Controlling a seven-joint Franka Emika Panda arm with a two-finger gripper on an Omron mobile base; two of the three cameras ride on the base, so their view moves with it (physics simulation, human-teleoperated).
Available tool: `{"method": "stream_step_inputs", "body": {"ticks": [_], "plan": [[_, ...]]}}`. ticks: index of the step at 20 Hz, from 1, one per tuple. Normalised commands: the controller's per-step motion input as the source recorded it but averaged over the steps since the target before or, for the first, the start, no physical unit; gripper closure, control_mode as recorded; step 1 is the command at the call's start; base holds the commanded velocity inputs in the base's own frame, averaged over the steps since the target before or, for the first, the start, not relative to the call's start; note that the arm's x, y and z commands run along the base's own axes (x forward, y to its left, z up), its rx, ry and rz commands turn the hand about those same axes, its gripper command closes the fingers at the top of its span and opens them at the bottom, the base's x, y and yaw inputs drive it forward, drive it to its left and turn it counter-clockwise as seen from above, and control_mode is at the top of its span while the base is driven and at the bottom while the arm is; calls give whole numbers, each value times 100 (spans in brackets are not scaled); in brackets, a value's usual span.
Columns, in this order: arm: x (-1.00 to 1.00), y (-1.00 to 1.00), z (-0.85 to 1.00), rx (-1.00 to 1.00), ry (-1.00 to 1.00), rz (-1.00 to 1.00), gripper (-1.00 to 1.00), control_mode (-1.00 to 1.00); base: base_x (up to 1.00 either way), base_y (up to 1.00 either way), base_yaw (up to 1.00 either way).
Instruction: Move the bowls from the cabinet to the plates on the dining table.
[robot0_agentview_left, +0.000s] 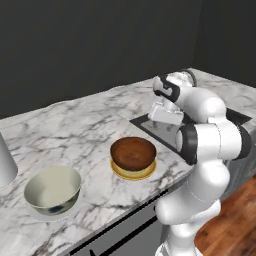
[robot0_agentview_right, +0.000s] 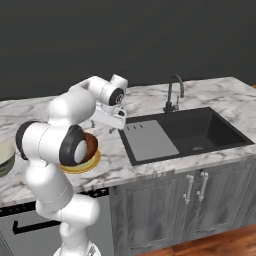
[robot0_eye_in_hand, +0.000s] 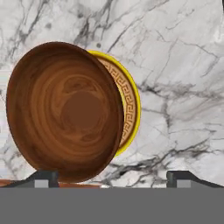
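The glossy reddish-brown wooden bowl (robot0_agentview_left: 133, 153) sits upright on the round yellow-rimmed plate (robot0_agentview_left: 131, 173), near the front edge of the white grey-veined marble desk (robot0_agentview_left: 75, 125). In the hand view the tool (robot0_eye_in_hand: 113, 177) hovers above that bowl with its two dark fingertips (robot0_eye_in_hand: 43, 177) spread wide, holding nothing. To the robot's left, the cream, pale-green glazed bowl (robot0_agentview_left: 53, 189) rests on the plain white-grey plate (robot0_agentview_left: 35, 214), well apart from the wooden one. A black sink (robot0_agentview_right: 192, 131) with a dark curved tap (robot0_agentview_right: 174, 92) lies to the right.
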Motion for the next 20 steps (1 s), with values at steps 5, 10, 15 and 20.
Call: {"method": "stream_step_inputs", "body": {"ticks": [5,10,15,20], "plan": [[-48,-5,65,1,-4,0,-100,-100,0,0,0],[-82,-16,53,15,-1,0,-100,-100,0,0,0],[-98,-19,45,14,0,0,-100,-100,0,0,0],[-84,-10,61,5,-3,0,-100,-100,0,0,0]]}}
